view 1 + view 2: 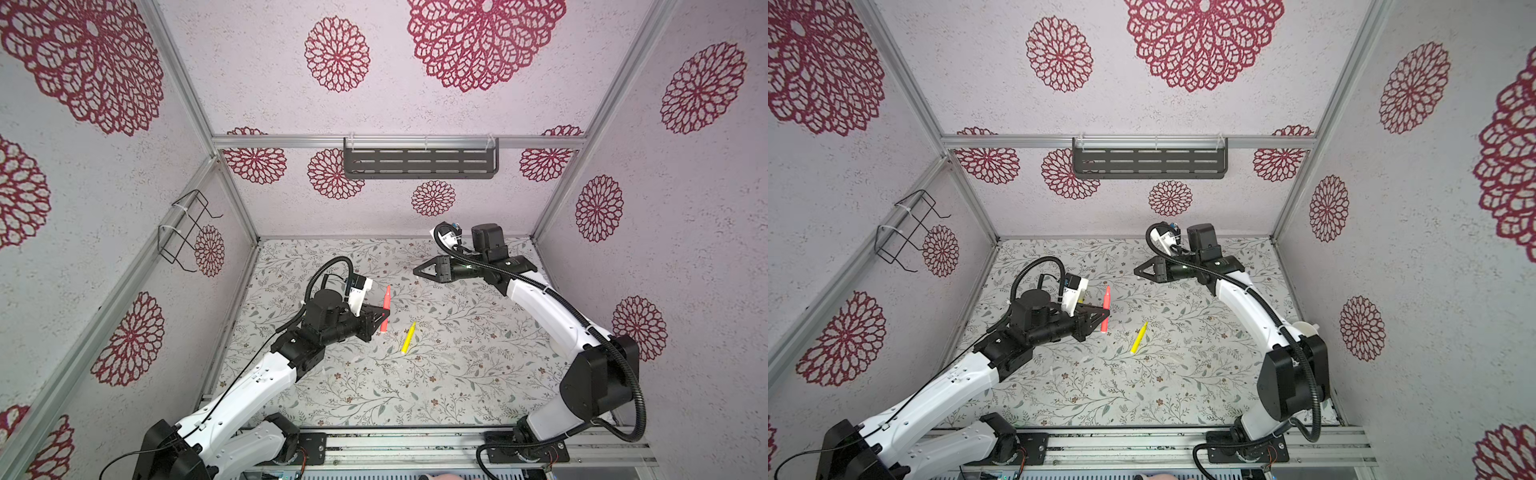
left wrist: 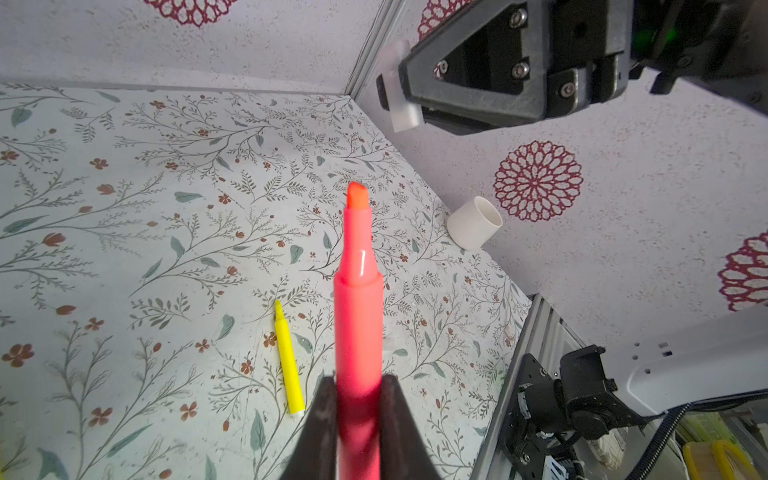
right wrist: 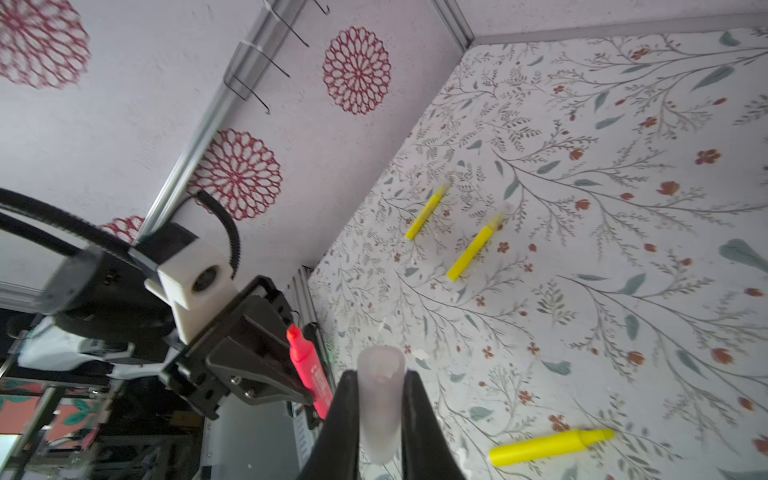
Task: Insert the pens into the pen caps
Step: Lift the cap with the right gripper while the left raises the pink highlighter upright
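Capping stage: the left tool point(image 1: 385, 311) grips the red-pink pen point(image 2: 358, 299) by its barrel, bare tip forward, above the tabletop point(image 1: 457, 374). The right tool point(image 3: 380, 376) pinches 1 clear pen cap point(image 3: 380, 399), its open end apparently toward that pen, not touching it. 3 yellow pens point(image 3: 476, 247) lie on the tabletop.
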Tool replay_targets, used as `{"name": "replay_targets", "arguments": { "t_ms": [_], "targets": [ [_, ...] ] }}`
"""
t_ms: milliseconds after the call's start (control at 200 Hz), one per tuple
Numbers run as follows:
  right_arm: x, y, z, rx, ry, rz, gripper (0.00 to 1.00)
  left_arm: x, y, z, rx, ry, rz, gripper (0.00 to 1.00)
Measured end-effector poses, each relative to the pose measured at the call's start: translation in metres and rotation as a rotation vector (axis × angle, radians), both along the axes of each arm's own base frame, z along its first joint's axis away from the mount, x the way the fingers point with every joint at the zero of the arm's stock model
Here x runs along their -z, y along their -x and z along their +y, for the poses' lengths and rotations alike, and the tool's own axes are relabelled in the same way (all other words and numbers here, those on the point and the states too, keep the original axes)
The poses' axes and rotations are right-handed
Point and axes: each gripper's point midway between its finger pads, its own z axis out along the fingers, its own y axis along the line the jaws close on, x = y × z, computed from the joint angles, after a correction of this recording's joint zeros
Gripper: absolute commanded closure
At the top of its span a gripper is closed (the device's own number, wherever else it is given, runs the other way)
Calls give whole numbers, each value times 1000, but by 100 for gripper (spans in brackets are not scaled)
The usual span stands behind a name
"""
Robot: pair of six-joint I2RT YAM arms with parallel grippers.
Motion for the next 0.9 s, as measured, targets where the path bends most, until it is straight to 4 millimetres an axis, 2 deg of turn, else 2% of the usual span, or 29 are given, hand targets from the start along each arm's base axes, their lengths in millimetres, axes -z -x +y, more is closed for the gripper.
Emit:
{"name": "replay_targets", "arguments": {
  "t_ms": [210,510,746,901],
  "targets": [
    [-15,-8,4,52,-189,122,100,-5,1,-6,-10,-7,-21,100],
    [-55,-6,-1,89,-309,111,100,-8,-3,-17,-31,-40,-40,100],
    [-55,-5,-2,94,-361,157,100,-13,-5,-23,-33,-53,-63,100],
    [-62,-3,-3,82,-416,177,100,-12,-3,-24,-31,-64,-69,100]
  ]
}}
